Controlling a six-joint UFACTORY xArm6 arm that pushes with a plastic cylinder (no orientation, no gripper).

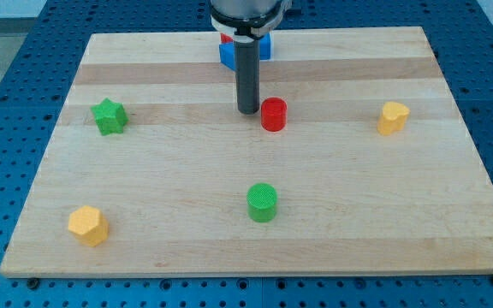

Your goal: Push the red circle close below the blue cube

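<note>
The red circle (273, 114), a short red cylinder, stands on the wooden board a little above the board's middle. The blue cube (228, 54) is near the board's top edge, largely hidden behind the arm; it shows to the right of the rod, and another blue block to the left, with a bit of red and white above it. My tip (248, 110) rests on the board just to the left of the red circle, close to touching it, and below the blue cube.
A green star (109, 116) lies at the view's left. A green cylinder (262, 203) stands below the middle. A yellow hexagon-like block (88, 225) sits at the bottom left. Another yellow block (393, 117) sits at the right. The board (400, 222) lies on a blue perforated table.
</note>
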